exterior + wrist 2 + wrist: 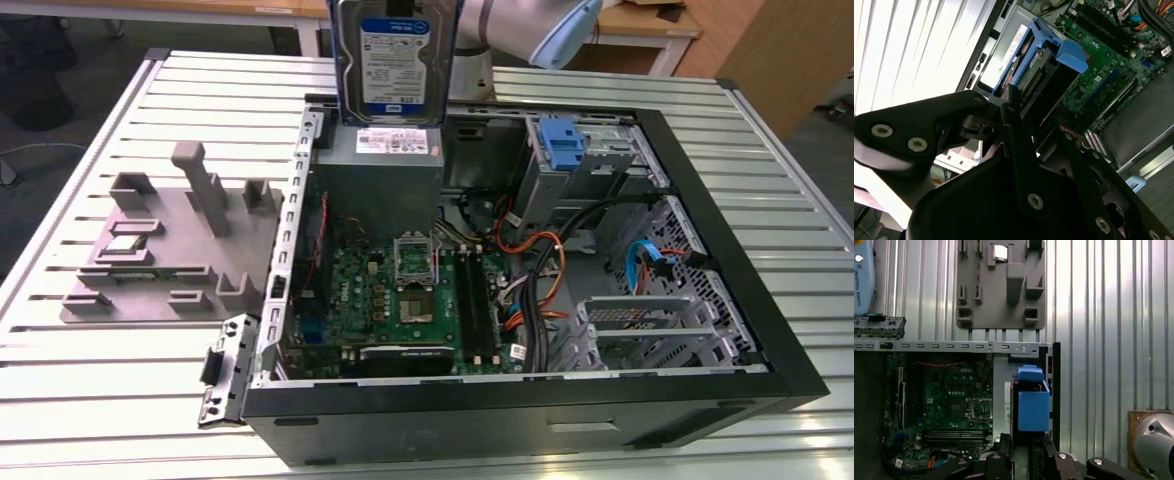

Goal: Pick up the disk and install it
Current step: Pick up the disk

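"Where's the arm (514, 25)?"

"At the top of the exterior view: a grey link ending in a pale blue joint cap."

"And the gripper (1026, 446)?"

"In both wrist views its black linkage spreads wide at the base and narrows toward the tips. The fingers (1016, 135) are clamped on the disk (387, 60), one on each side, gripping it on edge."

Glare whitens the slatted table (904, 45) (second wrist view); the computer case (534, 430) sits shadowed inside
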`<action>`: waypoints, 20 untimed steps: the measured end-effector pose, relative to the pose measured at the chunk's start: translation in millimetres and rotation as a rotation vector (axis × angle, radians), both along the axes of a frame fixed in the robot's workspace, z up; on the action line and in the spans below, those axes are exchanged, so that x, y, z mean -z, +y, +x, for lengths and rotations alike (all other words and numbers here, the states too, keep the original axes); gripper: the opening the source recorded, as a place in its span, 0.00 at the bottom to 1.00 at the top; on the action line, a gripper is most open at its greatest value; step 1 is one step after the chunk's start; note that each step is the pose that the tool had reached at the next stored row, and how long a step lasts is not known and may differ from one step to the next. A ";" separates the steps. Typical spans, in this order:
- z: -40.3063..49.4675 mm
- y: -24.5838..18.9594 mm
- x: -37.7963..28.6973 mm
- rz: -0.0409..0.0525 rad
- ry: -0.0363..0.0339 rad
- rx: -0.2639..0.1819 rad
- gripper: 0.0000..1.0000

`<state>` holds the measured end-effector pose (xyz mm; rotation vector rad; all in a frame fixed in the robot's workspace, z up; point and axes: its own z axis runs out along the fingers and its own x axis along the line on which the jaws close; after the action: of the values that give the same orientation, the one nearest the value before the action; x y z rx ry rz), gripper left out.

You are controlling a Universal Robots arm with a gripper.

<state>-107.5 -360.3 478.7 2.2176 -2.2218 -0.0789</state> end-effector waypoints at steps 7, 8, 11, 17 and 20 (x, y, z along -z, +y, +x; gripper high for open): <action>0.3 -0.4 0.1 0.0001 -0.0001 0.000 0.35; 0.3 -0.9 0.0 0.0001 -0.0001 0.000 0.35; 0.3 -3.3 0.1 0.0002 -0.0001 0.000 0.35; 0.3 -10.2 0.0 -0.0003 -0.0001 0.000 0.35; 0.4 -14.9 0.0 -0.0006 0.0000 0.000 0.35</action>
<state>-107.1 -375.2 478.7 2.2172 -2.2216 -0.0783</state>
